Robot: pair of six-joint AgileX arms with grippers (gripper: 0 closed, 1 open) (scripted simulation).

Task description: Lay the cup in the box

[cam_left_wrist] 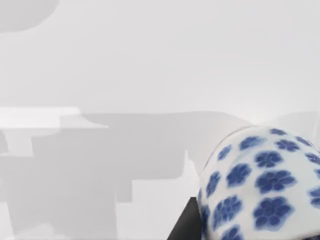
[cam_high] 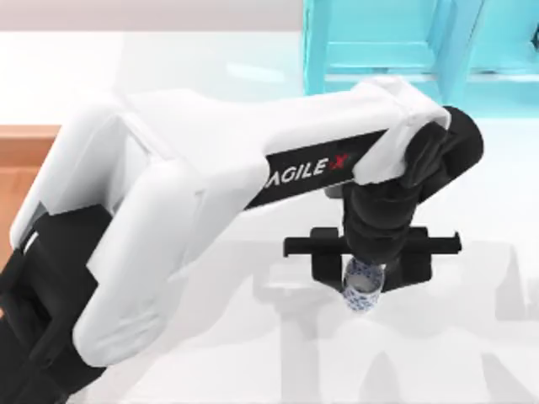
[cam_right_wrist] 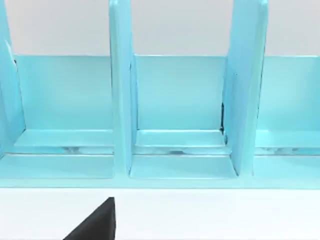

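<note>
My left gripper point(cam_high: 367, 271) reaches out over the white table, right of the middle, and is shut on the cup point(cam_high: 364, 292), which is white with blue flowers and sits between the two black fingers. Close up, the cup point(cam_left_wrist: 265, 185) has a dark finger point(cam_left_wrist: 186, 227) against its side. The box point(cam_high: 24, 172), wooden with an orange-brown floor, lies at the table's left edge, far from the cup and largely hidden under my left arm. A dark part of my right gripper point(cam_right_wrist: 95, 222) points at the shelf.
A turquoise-blue shelf frame point(cam_high: 396, 50) stands at the back right of the table, behind the held cup. In the right wrist view its upright dividers point(cam_right_wrist: 121, 90) split it into open compartments. White table surface point(cam_high: 472, 337) spreads around and in front of the left gripper.
</note>
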